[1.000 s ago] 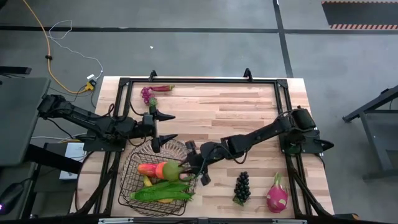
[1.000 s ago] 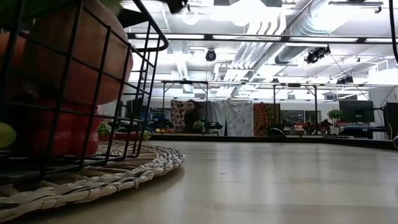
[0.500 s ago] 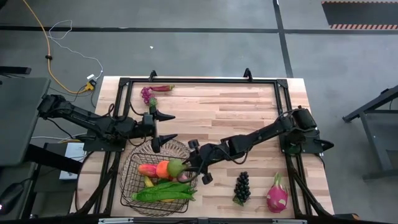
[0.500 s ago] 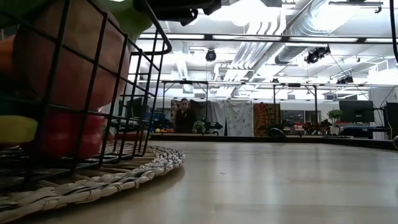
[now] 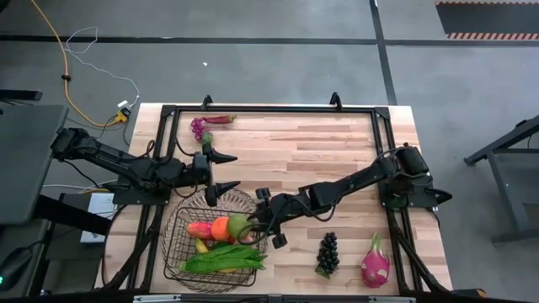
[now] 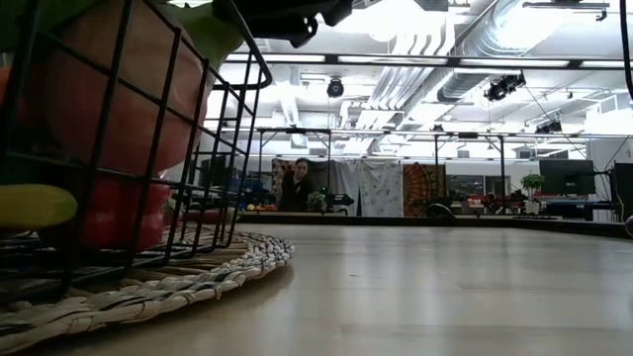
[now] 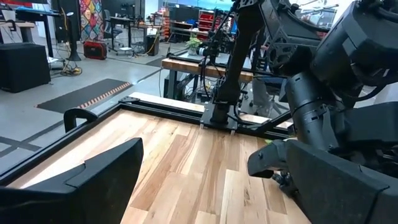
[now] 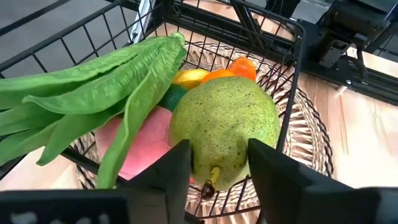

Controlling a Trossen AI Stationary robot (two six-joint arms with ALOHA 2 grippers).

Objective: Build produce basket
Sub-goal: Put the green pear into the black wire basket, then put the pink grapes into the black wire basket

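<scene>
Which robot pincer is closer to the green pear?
Right. The right pincer sits right beside the green pear at the basket's rim. The left pincer waits open, farther off, above the basket's far edge.

The basket at the near left is crowded with produce, and the right gripper blocks its right rim. The table's far middle lies open. Grapes and dragon fruit occupy the near right.
</scene>
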